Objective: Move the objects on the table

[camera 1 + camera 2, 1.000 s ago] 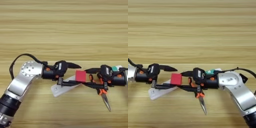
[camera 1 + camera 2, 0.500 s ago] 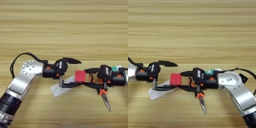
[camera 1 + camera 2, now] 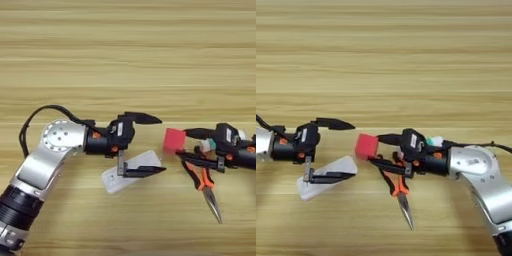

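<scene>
The small red cube [image 3: 174,141] hangs just above the table [image 3: 125,60], right of centre. My right gripper [image 3: 374,147] reaches in from the right and is shut on the cube's right side, one finger above and one below. My left gripper [image 3: 162,145] stands open just left of the cube, its upper finger [image 3: 142,118] and lower finger [image 3: 145,171] spread wide and clear of it. The black block with a white mark is out of view.
A flat white piece [image 3: 131,172] lies under the left gripper's lower finger. Orange-handled pliers [image 3: 205,187] lie below the right gripper, tips pointing toward me. A small green and white thing [image 3: 433,141] sits behind the right gripper.
My left gripper has opened wider and let go of the red cube, staying about where it was. The cube now sits in the right gripper, a little further right.
</scene>
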`<control>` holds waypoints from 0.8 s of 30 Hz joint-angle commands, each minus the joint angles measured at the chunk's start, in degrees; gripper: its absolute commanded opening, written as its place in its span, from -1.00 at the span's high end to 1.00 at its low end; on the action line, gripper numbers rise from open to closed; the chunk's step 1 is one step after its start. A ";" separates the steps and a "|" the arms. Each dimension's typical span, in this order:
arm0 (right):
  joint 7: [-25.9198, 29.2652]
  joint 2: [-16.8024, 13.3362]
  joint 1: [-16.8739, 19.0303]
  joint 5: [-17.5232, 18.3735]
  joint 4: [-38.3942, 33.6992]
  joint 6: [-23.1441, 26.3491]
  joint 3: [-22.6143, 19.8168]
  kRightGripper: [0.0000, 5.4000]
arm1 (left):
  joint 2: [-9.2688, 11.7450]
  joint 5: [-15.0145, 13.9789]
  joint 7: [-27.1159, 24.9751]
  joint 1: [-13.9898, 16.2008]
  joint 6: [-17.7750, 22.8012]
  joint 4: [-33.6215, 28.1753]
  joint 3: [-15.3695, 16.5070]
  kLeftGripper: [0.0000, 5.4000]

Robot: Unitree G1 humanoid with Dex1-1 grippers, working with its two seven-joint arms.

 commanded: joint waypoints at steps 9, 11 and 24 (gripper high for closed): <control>-6.13 0.61 1.30 1.99 3.83 -1.62 -9.66 0.15 | -2.55 -0.36 4.52 -1.11 -1.54 2.98 3.03 -1.00; -6.23 0.15 1.81 2.39 4.08 -1.84 -11.11 0.15 | -2.65 -0.25 4.59 -1.22 -1.78 3.33 3.23 -1.00; -3.18 -3.11 8.60 4.08 8.24 -4.65 -20.53 0.15 | -4.19 -0.67 7.23 -2.19 -2.33 4.80 5.68 -1.00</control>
